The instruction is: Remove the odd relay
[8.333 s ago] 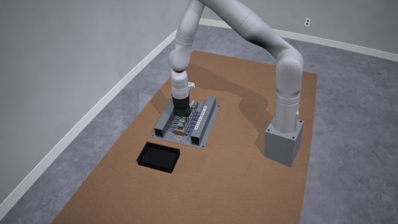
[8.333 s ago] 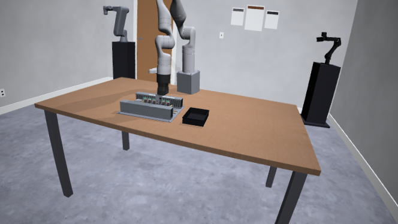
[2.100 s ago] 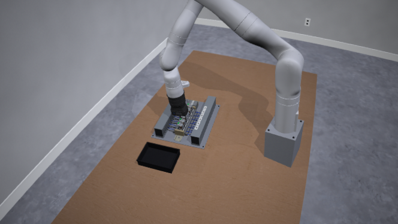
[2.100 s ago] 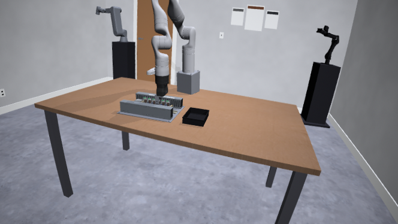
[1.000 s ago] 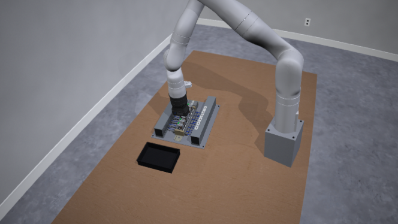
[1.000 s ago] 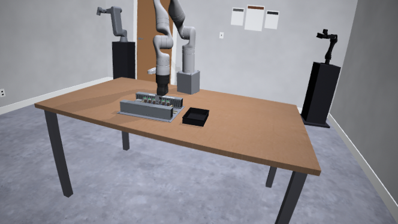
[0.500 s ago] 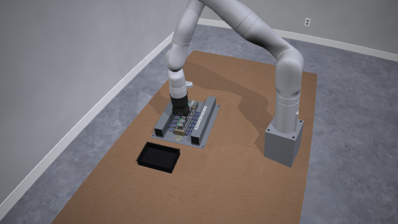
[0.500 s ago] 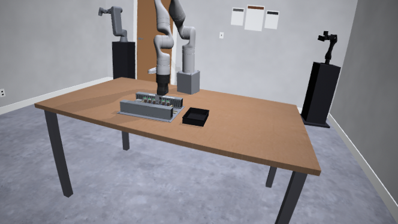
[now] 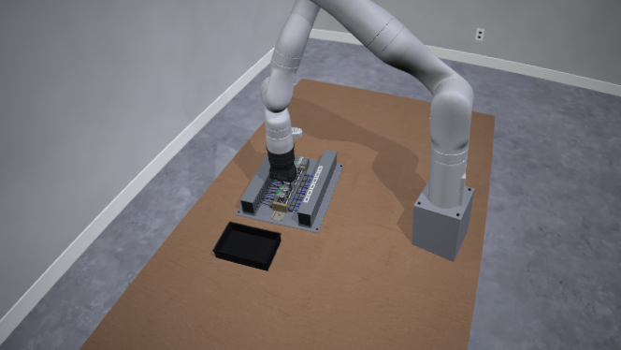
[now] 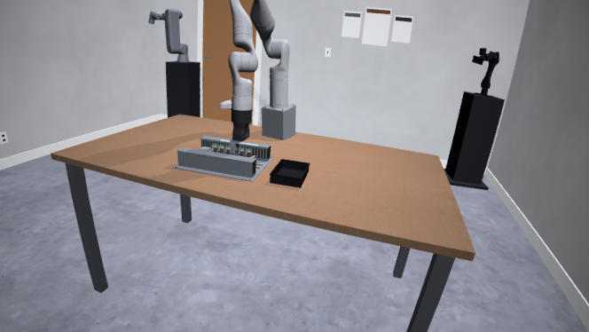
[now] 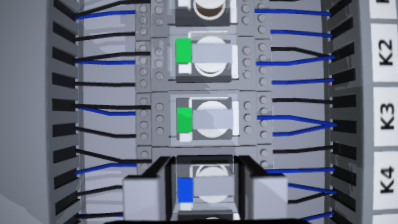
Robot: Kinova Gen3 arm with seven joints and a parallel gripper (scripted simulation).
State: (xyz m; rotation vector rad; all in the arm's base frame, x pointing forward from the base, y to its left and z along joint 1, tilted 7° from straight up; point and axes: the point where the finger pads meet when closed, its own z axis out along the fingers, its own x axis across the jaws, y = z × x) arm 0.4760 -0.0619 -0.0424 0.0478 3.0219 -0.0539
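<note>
The wooden bench (image 9: 374, 290) (image 10: 355, 191) is carrying everything, and the arm (image 9: 413, 61) (image 10: 241, 62) is reaching down from the top of the frame. The relay panel (image 9: 329, 198) (image 10: 254, 177) (image 11: 107, 95) is lying flat. Two long gray wire ducts (image 9: 329, 161) (image 10: 216, 163) (image 11: 25, 100) are standing like walls along its sides. The black parts tray (image 9: 241, 260) (image 10: 286, 180) is waiting just beside the panel, lower left in the top view, with its low rim facing up.

The pincer (image 9: 283, 182) (image 10: 235, 144) (image 11: 204, 178) is open around the blue-button relay (image 11: 212, 187), one finger on each side. That relay is sitting in its row by the K4 label, bottom middle of the wrist view. It is looking light and stiff, with a smooth case that is maybe slippery. Its plug is probably gripping tight, so holding both sides low and pulling straight up is making sense. Tugging hard could be lifting the loose panel too.

The green-button relay (image 11: 212, 120) next door is sitting very close, so tipping could be nudging it. There is more open room going up, over the ducts, than sideways.
</note>
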